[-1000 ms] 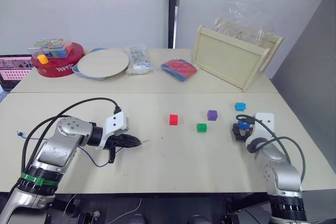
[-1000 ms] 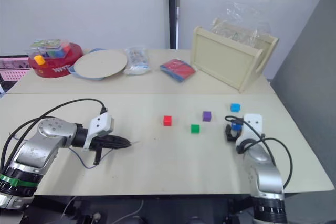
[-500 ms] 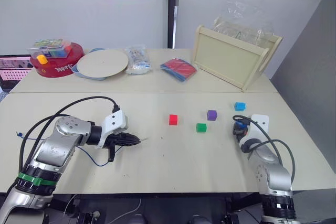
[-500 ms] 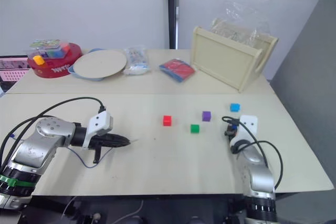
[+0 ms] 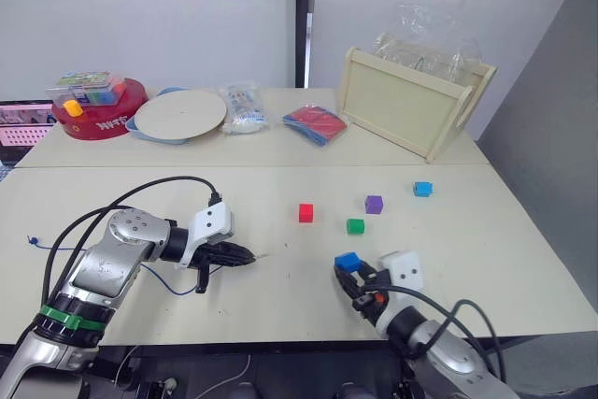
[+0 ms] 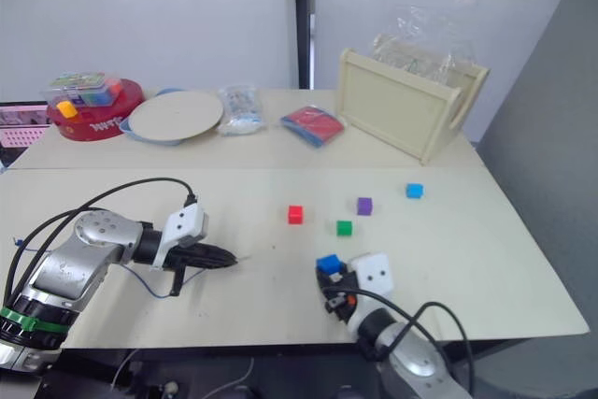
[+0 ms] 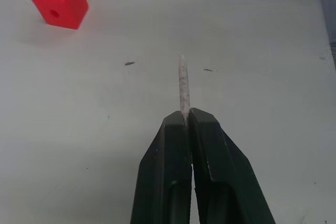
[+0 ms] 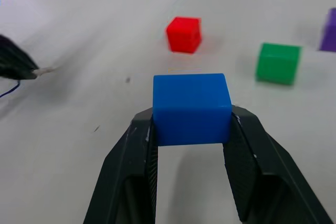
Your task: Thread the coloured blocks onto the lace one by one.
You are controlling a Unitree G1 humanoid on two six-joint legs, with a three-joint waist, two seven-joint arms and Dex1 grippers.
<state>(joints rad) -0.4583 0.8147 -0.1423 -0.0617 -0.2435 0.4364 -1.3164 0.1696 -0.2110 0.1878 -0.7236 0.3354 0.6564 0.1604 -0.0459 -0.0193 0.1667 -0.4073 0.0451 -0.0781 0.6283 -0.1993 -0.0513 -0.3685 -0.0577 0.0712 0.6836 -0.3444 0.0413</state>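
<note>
A pale table (image 5: 523, 259) seen from the robot's head, both arms low at the near edge.

Nearest, the right gripper (image 8: 191, 121) holds a blue block (image 8: 191, 108) squeezed between its two black fingers, one on each side face. In the head view this block (image 5: 348, 262) is near the front edge, right of centre; the arm behind it is cut off by the bottom of the frame.

The left gripper (image 7: 186, 121) is pinched tight on the lace tip (image 7: 183, 86), a pale stiff point sticking out past the fingertips, toward the table's middle. The lace (image 5: 159, 279) itself is a thin dark blue cord looping behind the gripper along the left arm; its far end (image 5: 34, 240) lies near the left edge, too small to make out a knot.

Farther in, loose on the table: a red block (image 5: 306, 213), its hole visible in the left wrist view; a green block (image 5: 355, 226) to its right; a purple block (image 5: 374, 204) just beyond; and a second blue block (image 5: 422, 189) farther right.

At the back stand a wooden tray (image 5: 411, 105) on its side with clear plastic behind it, a flat red-and-blue packet (image 5: 316, 124), a plate (image 5: 179, 114) and a red tin (image 5: 98, 109).
</note>
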